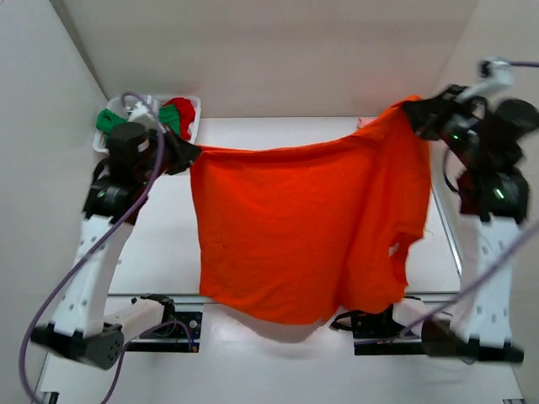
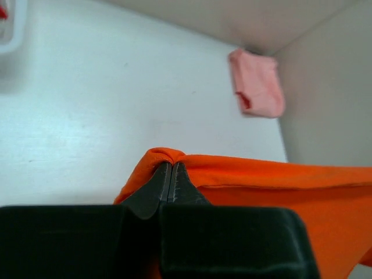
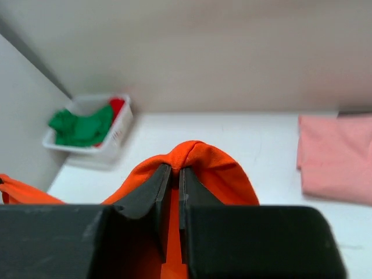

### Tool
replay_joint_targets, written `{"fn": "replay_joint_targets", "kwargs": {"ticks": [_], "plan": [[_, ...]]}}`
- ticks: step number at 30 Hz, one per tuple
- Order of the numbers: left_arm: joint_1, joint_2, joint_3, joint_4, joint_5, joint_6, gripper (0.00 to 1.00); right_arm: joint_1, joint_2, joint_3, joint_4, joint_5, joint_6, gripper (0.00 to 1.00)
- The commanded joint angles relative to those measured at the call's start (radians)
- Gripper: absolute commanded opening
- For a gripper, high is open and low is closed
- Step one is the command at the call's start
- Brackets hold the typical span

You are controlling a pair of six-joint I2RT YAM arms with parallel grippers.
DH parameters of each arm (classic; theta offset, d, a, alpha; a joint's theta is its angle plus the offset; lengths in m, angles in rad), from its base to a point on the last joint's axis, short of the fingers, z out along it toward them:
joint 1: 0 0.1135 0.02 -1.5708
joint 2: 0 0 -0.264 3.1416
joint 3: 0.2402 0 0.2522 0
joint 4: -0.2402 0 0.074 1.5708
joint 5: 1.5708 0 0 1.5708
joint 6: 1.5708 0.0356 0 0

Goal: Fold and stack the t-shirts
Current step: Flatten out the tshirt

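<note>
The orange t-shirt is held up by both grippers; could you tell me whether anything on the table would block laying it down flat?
Nothing visible does. Below the orange t-shirt the table looks bare; the folded pink t-shirt lies at the far right corner, the basket at the far left.

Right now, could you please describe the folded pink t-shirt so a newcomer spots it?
Find the white table's far right corner. The pale salmon pink cloth t-shirt lies there, the only one folded; the bright orange t-shirt hangs aloft, the green t-shirt and red t-shirt lie in the white plastic basket.
</note>
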Motion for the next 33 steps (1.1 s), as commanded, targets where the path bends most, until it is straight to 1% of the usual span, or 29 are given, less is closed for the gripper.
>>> {"fn": "replay_joint_targets", "kwargs": {"ticks": [1, 2, 3, 5, 6, 7, 8, 9, 10, 11, 12, 13, 14, 15, 16, 17, 18, 19, 20, 21, 22, 23, 24, 25, 27, 28, 29, 31, 33], "plan": [[0.031, 0.105, -0.107, 0.169, -0.025, 0.025, 0.0, 0.094, 0.137, -0.076, 0.127, 0.094, -0.058, 0.0], [0.032, 0.147, -0.14, 0.218, -0.034, 0.033, 0.0, 0.114, 0.206, -0.08, 0.157, 0.096, -0.069, 0.0], [0.036, 0.173, -0.147, 0.234, -0.043, 0.03, 0.0, 0.111, 0.237, -0.094, 0.195, 0.085, -0.064, 0.0], [0.045, 0.291, -0.16, 0.283, -0.068, 0.05, 0.0, 0.146, 0.389, -0.082, 0.232, 0.091, -0.078, 0.0], [0.039, 0.332, -0.145, 0.3, -0.112, 0.057, 0.0, 0.165, 0.471, -0.055, 0.236, 0.108, -0.099, 0.0], [0.03, 0.405, -0.132, 0.323, -0.135, 0.077, 0.0, 0.182, 0.516, -0.003, 0.243, 0.117, -0.112, 0.0], [0.018, 0.487, -0.11, 0.338, -0.171, 0.102, 0.0, 0.186, 0.612, 0.046, 0.243, 0.133, -0.126, 0.0], [0.015, 0.529, -0.058, 0.34, -0.216, 0.12, 0.0, 0.206, 0.714, 0.08, 0.239, 0.153, -0.127, 0.0], [0.007, 0.612, -0.03, 0.344, -0.24, 0.123, 0.0, 0.215, 0.76, 0.157, 0.249, 0.148, -0.139, 0.0], [0.007, 0.692, 0.031, 0.36, -0.248, 0.128, 0.0, 0.217, 0.876, 0.271, 0.233, 0.159, -0.14, 0.0], [0.004, 0.731, 0.098, 0.358, -0.269, 0.137, 0.0, 0.225, 0.997, 0.338, 0.199, 0.189, -0.156, 0.0], [0.005, 0.807, 0.155, 0.335, -0.289, 0.137, 0.0, 0.228, 1.049, 0.477, 0.162, 0.214, -0.172, 0.04], [0.007, 0.879, 0.269, 0.276, -0.303, 0.133, 0.08, 0.238, 1.163, 0.633, 0.139, 0.24, -0.193, 0.13], [0.01, 0.908, 0.36, 0.253, -0.312, 0.137, 0.13, 0.242, 1.249, 0.701, 0.1, 0.284, -0.204, 0.31], [0.009, 0.937, 0.401, 0.222, -0.342, 0.133, 0.16, 0.252, 1.285, 0.793, 0.058, 0.323, -0.228, 0.53], [0.01, 0.928, 0.402, 0.222, -0.361, 0.131, 0.27, 0.249, 1.278, 0.78, 0.064, 0.341, -0.23, 0.7], [0.015, 0.893, 0.369, 0.24, -0.366, 0.131, 0.38, 0.248, 1.234, 0.692, 0.077, 0.355, -0.222, 0.79], [0.024, 0.867, 0.306, 0.248, -0.369, 0.128, 0.41, 0.251, 1.174, 0.643, 0.091, 0.392, -0.215, 0.9], [0.028, 0.803, 0.271, 0.284, -0.348, 0.116, 0.47, 0.254, 1.131, 0.522, 0.131, 0.429, -0.21, 0.95], [0.041, 0.741, 0.192, 0.303, -0.335, 0.104, 0.49, 0.248, 1.042, 0.372, 0.151, 0.43, -0.199, 0.98], [0.045, 0.713, 0.125, 0.297, -0.323, 0.094, 0.51, 0.249, 0.935, 0.302, 0.194, 0.484, -0.19, 0.99], [0.051, 0.658, 0.101, 0.283, -0.297, 0.094, 0.53, 0.245, 0.889, 0.168, 0.223, 0.499, -0.16, 0.99], [0.053, 0.609, 0.047, 0.239, -0.291, 0.103, 0.55, 0.243, 0.792, 0.048, 0.229, 0.503, -0.122, 0.99], [0.048, 0.586, -0.007, 0.217, -0.292, 0.117, 0.54, 0.239, 0.708, -0.003, 0.211, 0.506, -0.095, 0.99], [0.033, 0.488, -0.102, 0.13, -0.295, 0.13, 0.54, 0.216, 0.593, -0.172, 0.138, 0.5, -0.048, 0.98], [0.035, 0.439, -0.175, 0.09, -0.291, 0.125, 0.54, 0.219, 0.539, -0.207, 0.119, 0.516, -0.04, 0.91], [0.033, 0.419, -0.209, 0.067, -0.269, 0.12, 0.54, 0.223, 0.5, -0.275, 0.055, 0.536, -0.032, 0.82], [0.036, 0.344, -0.336, 0.001, -0.257, 0.108, 0.53, 0.234, 0.393, -0.39, -0.009, 0.553, -0.005, 0.74], [0.001, 0.301, -0.426, -0.022, -0.27, 0.1, 0.54, 0.258, 0.31, -0.541, -0.074, 0.533, 0.044, 0.72]]}}
